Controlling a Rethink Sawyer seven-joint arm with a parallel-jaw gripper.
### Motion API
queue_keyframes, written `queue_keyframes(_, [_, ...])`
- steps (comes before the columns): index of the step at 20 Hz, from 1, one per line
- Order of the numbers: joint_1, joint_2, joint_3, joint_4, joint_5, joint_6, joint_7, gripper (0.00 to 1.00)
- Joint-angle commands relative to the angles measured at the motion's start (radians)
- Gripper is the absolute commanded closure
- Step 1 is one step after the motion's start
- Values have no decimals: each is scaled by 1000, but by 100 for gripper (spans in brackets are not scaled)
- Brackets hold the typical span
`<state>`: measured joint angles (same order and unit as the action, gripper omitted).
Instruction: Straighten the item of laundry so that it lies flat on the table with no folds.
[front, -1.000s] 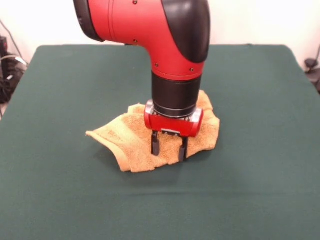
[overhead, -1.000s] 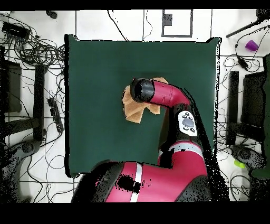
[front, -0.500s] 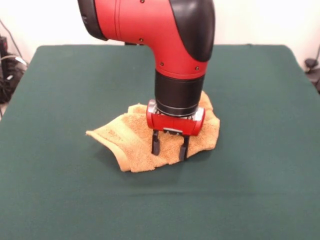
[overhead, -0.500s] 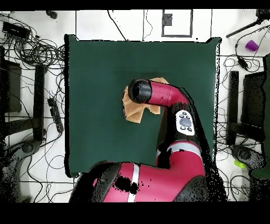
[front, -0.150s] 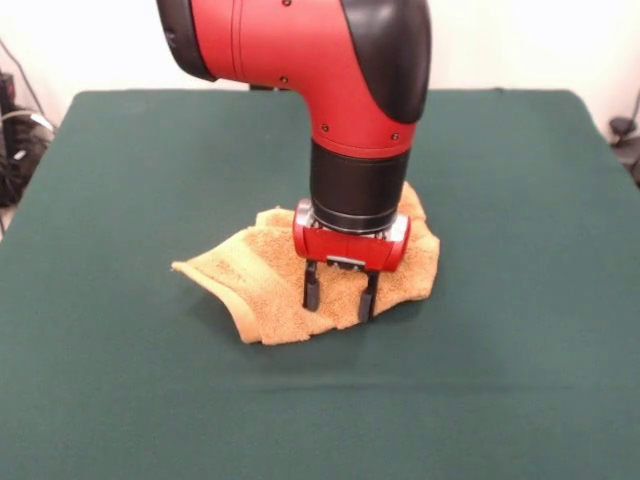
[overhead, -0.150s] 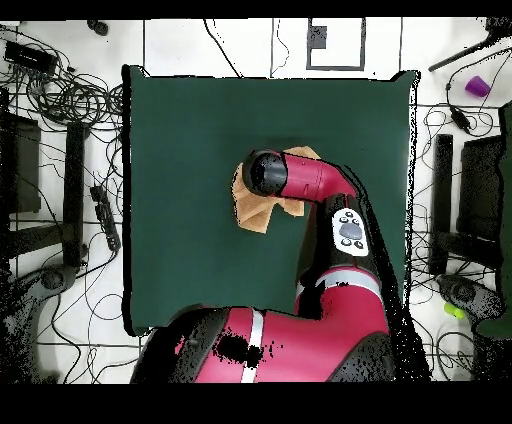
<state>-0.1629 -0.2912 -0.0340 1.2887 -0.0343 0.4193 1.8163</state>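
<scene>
The item of laundry (front, -0.150s: 262, 280), an orange-yellow terry towel, lies crumpled and folded over itself near the middle of the dark green table (front, -0.150s: 120, 180). One corner sticks out to the left in the front view. My gripper (front, -0.150s: 339, 297) points straight down over the towel's front right part, open, with both fingertips low at the cloth and a fold between them. In the overhead view the arm's wrist hides the gripper and most of the towel (overhead, -0.150s: 252, 214), of which only edges show on the table (overhead, -0.150s: 180, 140).
Green table surface surrounds the towel on every side. Cables, stands and equipment (overhead, -0.150s: 75, 100) lie on the floor around the table. A purple object (overhead, -0.150s: 477, 86) sits off the table at the upper right of the overhead view.
Between the earliest frame and half a second ago the arm shifted slightly to the right in the front view. Since then nothing has visibly moved.
</scene>
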Motion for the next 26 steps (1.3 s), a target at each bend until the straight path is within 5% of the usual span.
queue_keyframes(1, [25,127,63,13,-26,-160,139,100])
queue_keyframes(15, [33,111,59,37,-4,-170,162,100])
queue_keyframes(26, [90,-20,8,41,88,144,195,100])
